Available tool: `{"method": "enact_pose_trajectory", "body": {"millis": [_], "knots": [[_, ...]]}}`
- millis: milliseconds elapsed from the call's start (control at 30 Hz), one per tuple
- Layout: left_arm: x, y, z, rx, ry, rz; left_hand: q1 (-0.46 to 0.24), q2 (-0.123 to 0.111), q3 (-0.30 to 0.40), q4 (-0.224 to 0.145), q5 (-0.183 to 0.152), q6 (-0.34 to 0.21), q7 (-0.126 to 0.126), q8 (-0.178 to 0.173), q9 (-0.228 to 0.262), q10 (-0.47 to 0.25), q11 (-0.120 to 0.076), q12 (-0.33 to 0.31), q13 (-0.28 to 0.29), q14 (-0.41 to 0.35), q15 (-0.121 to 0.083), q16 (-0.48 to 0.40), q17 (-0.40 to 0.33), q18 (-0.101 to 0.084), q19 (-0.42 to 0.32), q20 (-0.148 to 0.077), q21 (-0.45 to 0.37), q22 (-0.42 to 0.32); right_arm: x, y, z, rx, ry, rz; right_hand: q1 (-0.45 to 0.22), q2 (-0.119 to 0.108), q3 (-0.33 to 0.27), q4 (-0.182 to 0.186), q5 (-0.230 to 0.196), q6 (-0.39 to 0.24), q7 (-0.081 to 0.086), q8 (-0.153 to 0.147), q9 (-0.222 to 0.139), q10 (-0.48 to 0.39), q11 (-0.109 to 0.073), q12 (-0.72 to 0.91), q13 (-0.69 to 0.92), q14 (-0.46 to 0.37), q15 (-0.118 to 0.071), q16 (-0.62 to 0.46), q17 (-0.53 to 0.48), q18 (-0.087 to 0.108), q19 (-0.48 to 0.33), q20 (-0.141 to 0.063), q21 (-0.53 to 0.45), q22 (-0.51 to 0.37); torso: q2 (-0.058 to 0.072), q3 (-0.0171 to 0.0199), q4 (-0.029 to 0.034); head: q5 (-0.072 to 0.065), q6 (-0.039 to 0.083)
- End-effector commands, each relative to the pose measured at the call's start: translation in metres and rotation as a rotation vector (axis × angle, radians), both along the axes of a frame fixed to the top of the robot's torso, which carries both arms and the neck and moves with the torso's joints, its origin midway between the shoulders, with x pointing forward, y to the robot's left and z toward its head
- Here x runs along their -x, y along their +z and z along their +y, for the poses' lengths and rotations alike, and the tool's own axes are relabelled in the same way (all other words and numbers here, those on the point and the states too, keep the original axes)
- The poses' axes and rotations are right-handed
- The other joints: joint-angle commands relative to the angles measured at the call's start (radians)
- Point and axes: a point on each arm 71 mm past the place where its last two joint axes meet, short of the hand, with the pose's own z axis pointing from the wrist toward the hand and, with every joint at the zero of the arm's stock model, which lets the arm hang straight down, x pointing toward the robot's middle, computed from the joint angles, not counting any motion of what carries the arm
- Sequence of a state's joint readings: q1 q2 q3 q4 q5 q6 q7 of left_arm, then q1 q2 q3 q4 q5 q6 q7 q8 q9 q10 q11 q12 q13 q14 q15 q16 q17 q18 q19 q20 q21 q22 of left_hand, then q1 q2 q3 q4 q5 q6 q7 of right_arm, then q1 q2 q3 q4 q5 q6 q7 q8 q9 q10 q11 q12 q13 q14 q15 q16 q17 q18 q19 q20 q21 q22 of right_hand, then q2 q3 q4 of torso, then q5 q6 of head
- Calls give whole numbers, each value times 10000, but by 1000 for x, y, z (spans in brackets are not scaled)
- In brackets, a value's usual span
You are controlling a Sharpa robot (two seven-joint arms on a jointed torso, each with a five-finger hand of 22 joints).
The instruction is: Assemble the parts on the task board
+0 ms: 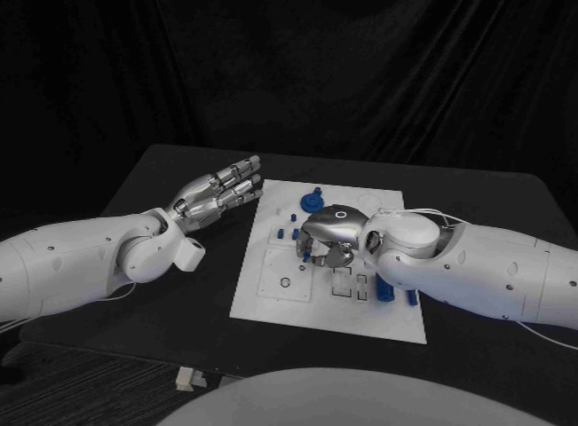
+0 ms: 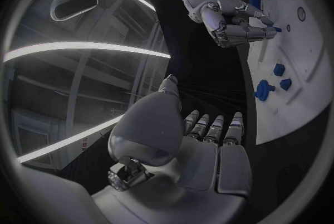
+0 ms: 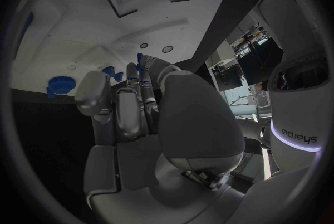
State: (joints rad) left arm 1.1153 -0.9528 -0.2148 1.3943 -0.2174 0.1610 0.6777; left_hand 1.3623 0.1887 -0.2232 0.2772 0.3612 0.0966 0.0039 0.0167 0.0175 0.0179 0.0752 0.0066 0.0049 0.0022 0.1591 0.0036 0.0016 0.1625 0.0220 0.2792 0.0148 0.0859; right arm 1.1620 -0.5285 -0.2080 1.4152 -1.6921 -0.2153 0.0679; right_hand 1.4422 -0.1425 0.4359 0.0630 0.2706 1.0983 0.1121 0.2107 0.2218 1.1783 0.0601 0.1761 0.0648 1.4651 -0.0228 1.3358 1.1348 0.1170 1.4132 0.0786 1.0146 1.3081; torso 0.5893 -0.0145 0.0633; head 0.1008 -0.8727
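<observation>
Seating a blue part (image 2: 277,29) pinched in my right hand (image 1: 329,241) over the board (image 1: 282,297); left hand (image 1: 221,193) flat, empty; next, press down squarely.

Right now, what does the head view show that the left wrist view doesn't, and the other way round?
Head view alone: the task board whole on the black table, and the left hand from above, held open beside the board. Left wrist view alone: that hand's palm side, fingers straight. Both: the right hand over the board and the blue parts.
</observation>
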Motion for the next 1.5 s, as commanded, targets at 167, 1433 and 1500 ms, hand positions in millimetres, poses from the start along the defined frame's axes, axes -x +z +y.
{"method": "enact_pose_trajectory", "body": {"millis": [167,1433,1500], "knots": [[0,1,-2,268,-93,-59,70,46,-59,-20,-9,70,130,59,19,-15,-27,24,14,-22,-63,-36,-16,162,-50,45,0,-11,2,-2,0,-266,-148,-131,22,38,14,-52,-77,-33,77,-53,3,65,24,-74,-1,121,45,10,14,-139,42,37,-21,1254,-2,-1,-1,-43,1],[-1,-1,-3,214,-195,94,77,73,-81,-14,-21,189,305,96,36,-16,-104,25,14,-22,-56,-36,-16,164,-46,50,1,-10,6,-14,5,102,-158,280,56,41,55,-108,-65,-110,101,-130,-7,96,31,-106,9,107,51,-15,-27,-133,30,43,-52,1246,-8,-2,4,-71,1],[-1,-2,-4,221,-219,108,77,73,-81,-14,-21,189,305,96,36,-16,-104,25,14,-22,-56,-36,-16,164,-46,50,1,-10,6,-15,6,150,-173,310,65,42,62,-119,-59,-115,103,-137,-8,98,32,-110,10,105,52,-17,-31,-131,27,44,-60,1244,-7,-2,3,-67,1]]}}
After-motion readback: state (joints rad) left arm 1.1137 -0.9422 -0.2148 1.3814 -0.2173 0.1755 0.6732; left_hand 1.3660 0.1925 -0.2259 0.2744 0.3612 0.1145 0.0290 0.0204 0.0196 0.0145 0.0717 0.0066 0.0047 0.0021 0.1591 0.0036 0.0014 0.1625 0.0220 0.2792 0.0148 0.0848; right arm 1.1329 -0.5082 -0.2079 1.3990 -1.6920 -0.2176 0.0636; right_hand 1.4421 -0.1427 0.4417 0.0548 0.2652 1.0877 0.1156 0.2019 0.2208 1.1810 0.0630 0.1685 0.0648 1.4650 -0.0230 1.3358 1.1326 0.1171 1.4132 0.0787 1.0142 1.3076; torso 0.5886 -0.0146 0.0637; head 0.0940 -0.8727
